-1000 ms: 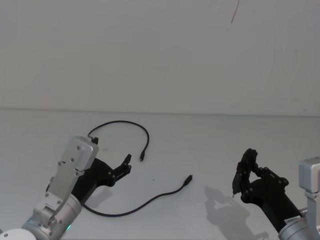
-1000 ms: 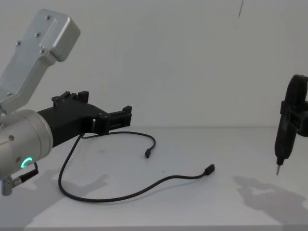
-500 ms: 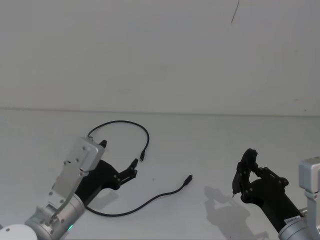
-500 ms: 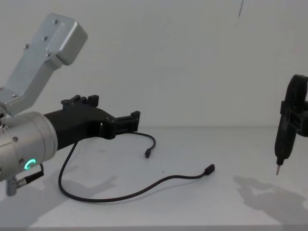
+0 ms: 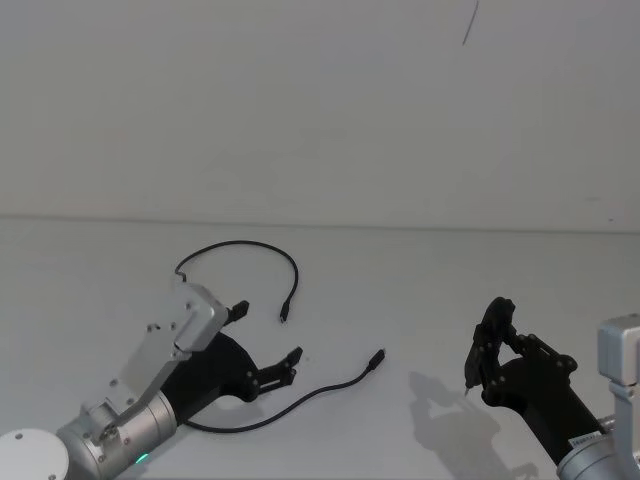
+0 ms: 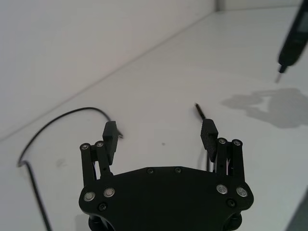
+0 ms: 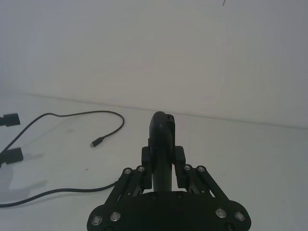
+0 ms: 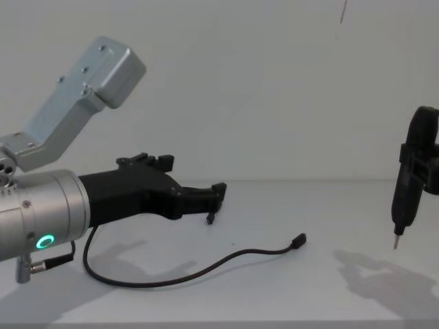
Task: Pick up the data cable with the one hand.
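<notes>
The data cable [image 5: 255, 244] lies loose on the white table, thin and black. One end loops at the back to a plug [image 5: 283, 318]. The other end runs forward to a plug [image 5: 380, 356]. My left gripper [image 5: 267, 332], the one hand with the green ring, hovers open between the two plugs, just above the cable's near run [image 8: 226, 259]. In the left wrist view its fingers [image 6: 110, 134] stand wide apart with nothing between them, and the cable [image 6: 72, 110] curves beyond. My right gripper [image 5: 497, 330] stays at the right, shut on a pen-shaped tool [image 8: 403, 202].
A white wall rises behind the table [image 5: 430, 270]. The tool's metal tip [image 8: 396, 243] hangs above the table at the right and casts a shadow [image 8: 370, 271]. Bare tabletop lies between the cable's near plug and the right arm.
My left gripper has moved forward and to the right, from beside the cable's back loop to the gap between the two plugs, still open. The right arm and the cable have not moved.
</notes>
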Controlling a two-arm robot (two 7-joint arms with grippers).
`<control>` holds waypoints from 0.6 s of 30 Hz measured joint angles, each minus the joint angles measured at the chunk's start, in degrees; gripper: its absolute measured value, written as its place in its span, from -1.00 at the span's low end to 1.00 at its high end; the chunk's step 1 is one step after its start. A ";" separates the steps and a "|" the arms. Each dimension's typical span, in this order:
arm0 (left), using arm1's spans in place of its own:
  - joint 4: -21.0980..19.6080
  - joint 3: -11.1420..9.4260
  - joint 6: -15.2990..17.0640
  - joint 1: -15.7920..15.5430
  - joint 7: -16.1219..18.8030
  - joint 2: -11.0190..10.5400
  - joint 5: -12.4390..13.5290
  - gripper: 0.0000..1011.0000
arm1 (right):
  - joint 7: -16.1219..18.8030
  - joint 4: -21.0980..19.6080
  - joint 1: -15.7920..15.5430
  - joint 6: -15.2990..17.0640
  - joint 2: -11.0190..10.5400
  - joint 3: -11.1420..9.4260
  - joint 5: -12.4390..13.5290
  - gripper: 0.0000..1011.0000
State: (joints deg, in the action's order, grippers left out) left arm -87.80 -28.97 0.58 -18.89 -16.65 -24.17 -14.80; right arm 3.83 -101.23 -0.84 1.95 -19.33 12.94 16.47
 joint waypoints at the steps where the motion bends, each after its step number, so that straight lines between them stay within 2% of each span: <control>1: 0.40 -0.25 0.00 -0.40 -1.33 -0.21 -0.27 0.98 | 0.00 0.00 0.00 0.00 0.00 0.00 0.00 -0.47; 6: 1.63 -1.03 0.04 -1.64 -5.59 -0.78 -1.11 0.98 | 0.00 0.00 0.00 0.00 0.00 0.00 0.00 -0.47; 9: 2.92 -1.85 0.09 -2.91 -9.44 -1.27 -1.79 0.98 | 0.00 0.00 0.00 0.00 0.00 0.00 0.00 -0.47; 10: 2.92 -1.85 0.09 -2.91 -9.44 -1.27 -1.79 0.98 | 0.00 0.00 0.00 0.00 0.00 0.00 0.00 -0.47; 13: 4.26 -2.74 0.14 -4.22 -13.13 -1.60 -2.47 0.98 | 0.00 0.00 0.00 0.00 0.00 0.00 0.00 -0.47; 18: 6.41 -4.06 0.34 -5.87 -17.29 -1.70 -3.26 0.98 | 0.00 0.00 0.00 0.00 0.00 0.00 0.00 -0.47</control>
State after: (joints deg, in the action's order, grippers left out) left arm -81.39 -33.02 0.91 -24.76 -33.94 -25.86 -18.06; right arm 3.83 -101.23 -0.84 1.95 -19.33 12.94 16.47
